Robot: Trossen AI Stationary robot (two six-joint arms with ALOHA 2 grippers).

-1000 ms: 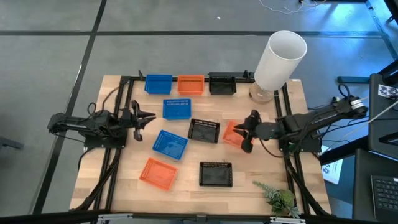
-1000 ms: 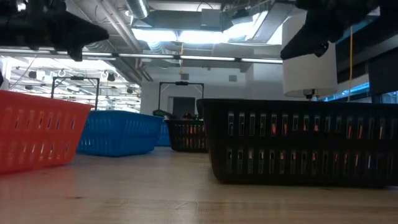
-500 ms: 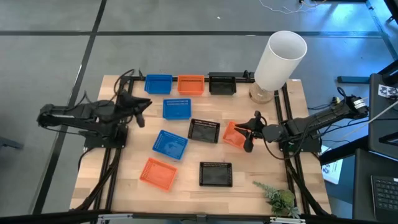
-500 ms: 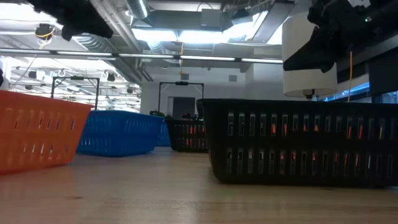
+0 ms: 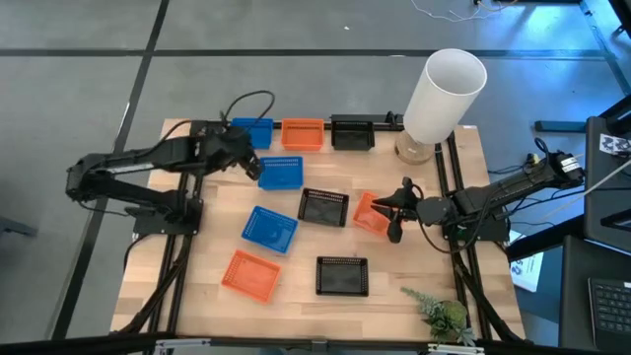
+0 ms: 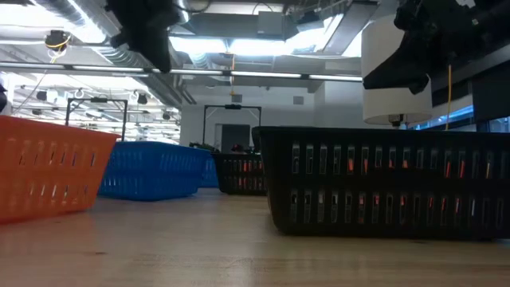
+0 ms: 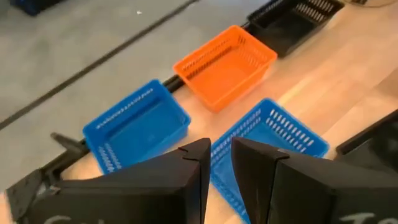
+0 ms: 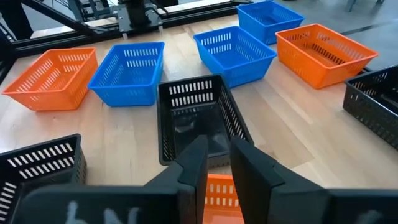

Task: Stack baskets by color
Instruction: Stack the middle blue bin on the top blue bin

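Observation:
Several small baskets lie bottom-down on the wooden table: a far row of blue [image 5: 251, 132], orange [image 5: 303, 132] and black [image 5: 351, 132], with others scattered nearer. My left gripper [image 5: 257, 170] [image 7: 221, 163] hangs over the left edge of the middle blue basket [image 5: 281, 173] [image 7: 273, 134], its fingers a narrow gap apart with nothing between them. My right gripper [image 5: 385, 210] [image 8: 219, 155] hovers over the right side of an orange basket [image 5: 366, 210] [image 8: 221, 190] and partly hides it. Its fingers are also slightly apart and point at a black basket [image 8: 199, 118].
A tall white cylinder [image 5: 444, 94] stands at the far right corner. A green sprig [image 5: 439, 314] lies at the near right. Black frame rails [image 5: 187, 266] run along both table sides. A blue [image 5: 269, 228], an orange [image 5: 249, 273] and a black basket [image 5: 342, 275] sit toward the near edge.
My left gripper has risen from the table's left side and swung toward the far edge and the middle blue basket, tipping to point downward. My right gripper has sunk a little over the orange basket. No basket has moved.

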